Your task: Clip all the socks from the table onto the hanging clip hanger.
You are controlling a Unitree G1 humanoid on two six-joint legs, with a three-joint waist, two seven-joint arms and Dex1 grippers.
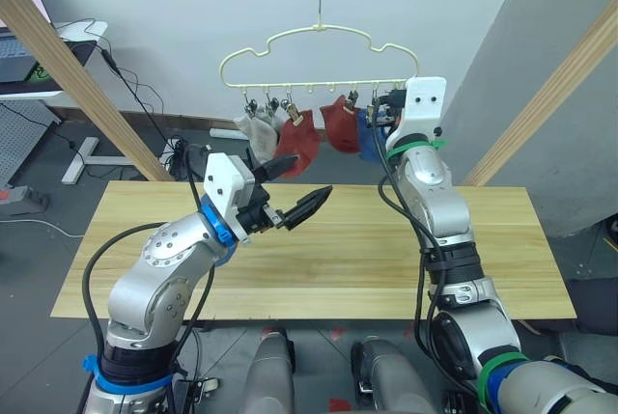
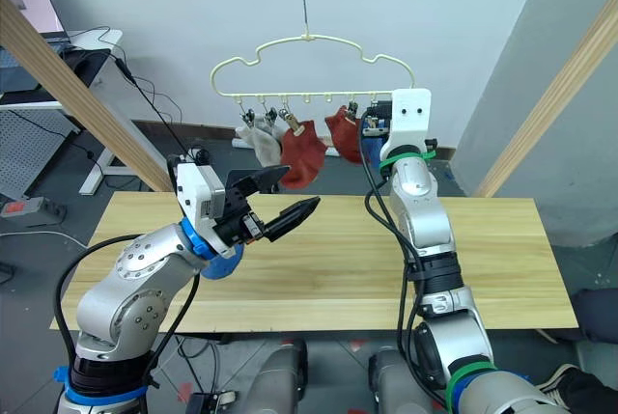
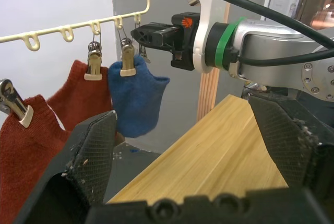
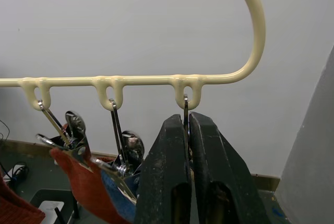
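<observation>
You're looking at the cream-yellow cloud-outline wire clip hanger (image 1: 319,55) hanging by its hook above the far edge of the long light-plank table (image 1: 367,260). Its clips are carrying socks: two light grey ankle socks (image 1: 256,130) are dangling at the robot's-left end, a rust-red sock (image 1: 298,145) is hanging next to them, a second rust-red sock (image 1: 338,121) is hanging further right, and a blue sock (image 3: 134,96) is hanging just beside that one, each pinched at its top edge by a small metal clip. A sixth sock, a blue one, is lying on the table's left half, partly hidden behind the left gripper. The last metal clip (image 4: 185,110), at the hanger's right end, is dropping straight between the right gripper (image 4: 188,130) fingers, which are pressing together on it; whether any fabric is sitting in that clip is hidden. The right arm is reaching up from the table's near side to the hanger bar. The left gripper (image 1: 301,185) is hovering over the table's left half, below the grey socks, fingers spread apart, holding nothing.
</observation>
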